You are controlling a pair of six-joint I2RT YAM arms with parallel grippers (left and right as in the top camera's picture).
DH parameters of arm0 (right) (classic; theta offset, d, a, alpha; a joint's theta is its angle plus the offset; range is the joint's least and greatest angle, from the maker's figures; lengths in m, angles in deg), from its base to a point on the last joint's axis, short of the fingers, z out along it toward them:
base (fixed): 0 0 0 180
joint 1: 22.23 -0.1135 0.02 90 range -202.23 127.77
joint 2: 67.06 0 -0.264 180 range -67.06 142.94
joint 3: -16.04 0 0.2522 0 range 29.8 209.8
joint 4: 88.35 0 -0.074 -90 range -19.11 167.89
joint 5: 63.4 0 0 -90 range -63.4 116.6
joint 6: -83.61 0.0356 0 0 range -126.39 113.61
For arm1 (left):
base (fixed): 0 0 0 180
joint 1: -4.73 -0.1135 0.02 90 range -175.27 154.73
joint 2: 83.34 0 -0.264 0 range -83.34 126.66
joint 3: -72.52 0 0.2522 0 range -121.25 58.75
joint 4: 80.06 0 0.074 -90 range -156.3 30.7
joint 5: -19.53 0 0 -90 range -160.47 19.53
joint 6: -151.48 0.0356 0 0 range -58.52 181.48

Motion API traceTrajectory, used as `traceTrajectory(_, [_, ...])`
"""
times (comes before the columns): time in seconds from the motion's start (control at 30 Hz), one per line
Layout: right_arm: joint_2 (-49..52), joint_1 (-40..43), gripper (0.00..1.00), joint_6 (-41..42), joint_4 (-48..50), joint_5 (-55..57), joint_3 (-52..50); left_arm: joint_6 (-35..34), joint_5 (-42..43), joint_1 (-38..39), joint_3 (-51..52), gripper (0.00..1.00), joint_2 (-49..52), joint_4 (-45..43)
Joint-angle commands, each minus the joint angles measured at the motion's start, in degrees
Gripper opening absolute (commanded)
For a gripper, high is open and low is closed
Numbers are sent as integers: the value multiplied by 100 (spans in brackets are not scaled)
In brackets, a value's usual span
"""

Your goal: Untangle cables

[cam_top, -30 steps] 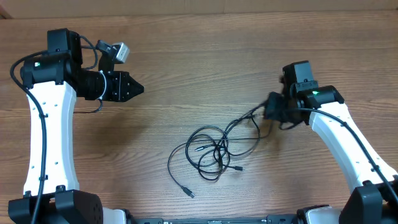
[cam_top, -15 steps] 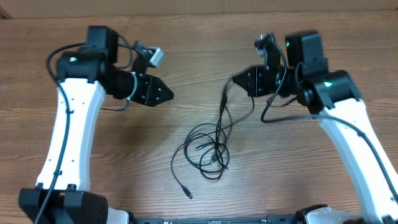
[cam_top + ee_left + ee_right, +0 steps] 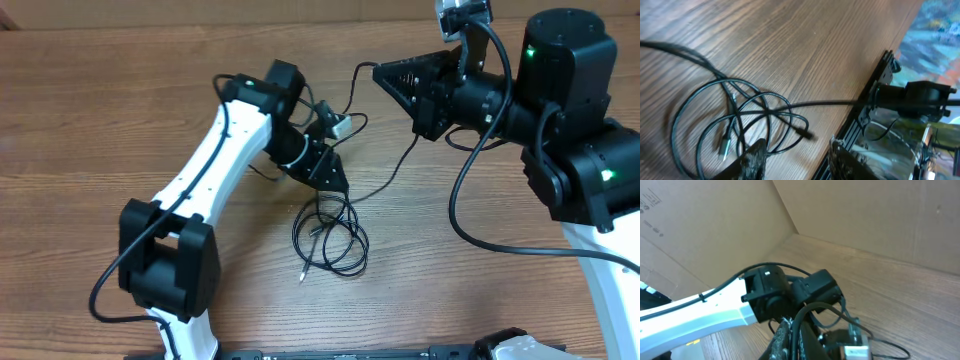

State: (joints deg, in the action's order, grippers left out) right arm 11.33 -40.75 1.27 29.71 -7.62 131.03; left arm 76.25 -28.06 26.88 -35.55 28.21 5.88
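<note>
You have a brown wood-grain table (image 3: 100, 100) in front of you. Near its middle, the thin black cables (image 3: 330, 238) lie on it in loose overlapping loops, with one plug end (image 3: 302, 278) trailing out toward the arms' bases.

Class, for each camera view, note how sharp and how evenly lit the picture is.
Overhead: sharp and evenly lit, the cables crisp. Left wrist: soft throughout, motion-smeared toward the left edge. Right wrist: the left arm fairly sharp, the nearest parts at the bottom edge blurred.
</note>
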Motion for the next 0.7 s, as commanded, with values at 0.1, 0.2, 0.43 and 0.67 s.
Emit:
traceTrajectory(0.1, [-7,-44,4,-7,-42,31,85,-70,-304,227,-24,41,343,-42])
traceTrajectory(0.2, [-7,-44,4,-4,-249,540,85,-540,-1062,219,-28,39,330,-44])
traceTrajectory(0.43, [28,120,4,942,-1176,3672,83,-1091,-1974,-20,-33,35,66,-35])
traceTrajectory(0.67, [105,1534,4,2929,-2166,5499,79,-1609,-2310,-457,-33,36,-184,39])
